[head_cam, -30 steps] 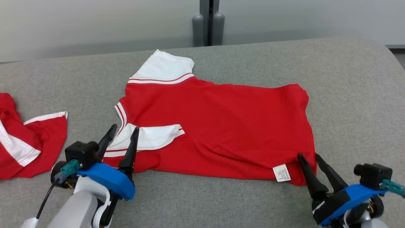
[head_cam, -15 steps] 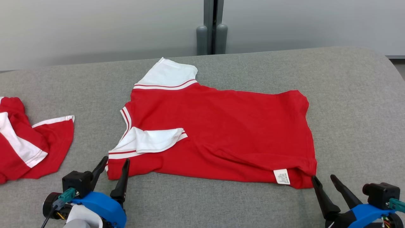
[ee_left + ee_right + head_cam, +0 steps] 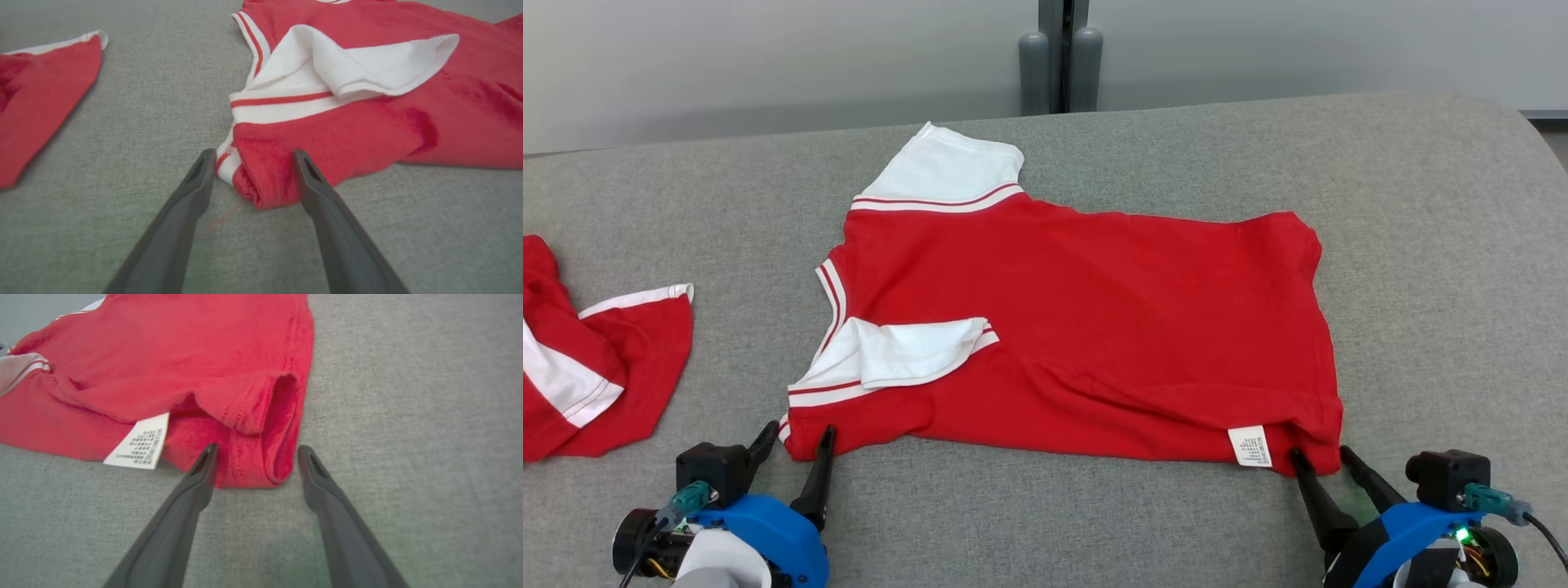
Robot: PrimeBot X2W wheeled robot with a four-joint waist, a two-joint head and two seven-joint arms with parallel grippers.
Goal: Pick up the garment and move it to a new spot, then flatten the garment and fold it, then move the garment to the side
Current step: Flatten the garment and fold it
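A red garment with white sleeves lies spread on the grey surface, one white sleeve folded over its near left part. My left gripper stands open at the garment's near left corner, which lies between its fingertips. At the near right corner, beside a white care label, my right gripper is open too, fingers either side of the folded hem. In the wrist views both sets of jaws stand wide, the left gripper and right gripper straddling cloth without pinching it.
A second red and white garment lies crumpled at the far left of the grey padded surface. Behind the surface are a pale wall and a grey post. Bare grey surface lies to the right of the garment.
Both grippers drew back from over the garment's near edge, and came down to the table so the corners sit between their fingertips. The camera shifted slightly. The garment lies as before.
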